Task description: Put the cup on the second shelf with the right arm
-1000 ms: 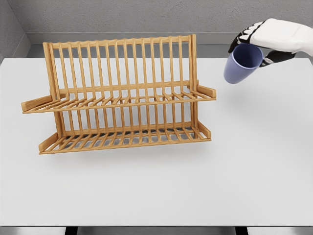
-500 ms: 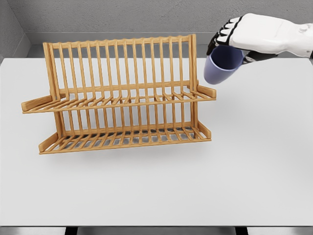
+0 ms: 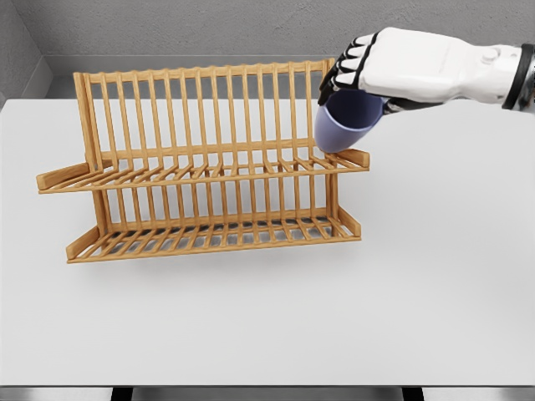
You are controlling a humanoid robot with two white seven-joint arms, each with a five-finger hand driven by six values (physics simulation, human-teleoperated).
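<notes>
Blue cup [image 3: 347, 121] hangs in the right hand [image 3: 393, 67], fingers [image 3: 338, 71] wrapped round its rim, over the right end of the wooden rack's [image 3: 201, 167] upper shelf [image 3: 209, 174] — the carrying step. Next — judging by this — lower it squarely onto those slats before letting go.

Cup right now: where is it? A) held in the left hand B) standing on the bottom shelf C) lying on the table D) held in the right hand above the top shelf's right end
D: the right hand grips the cup just above the rack's upper shelf.
</notes>
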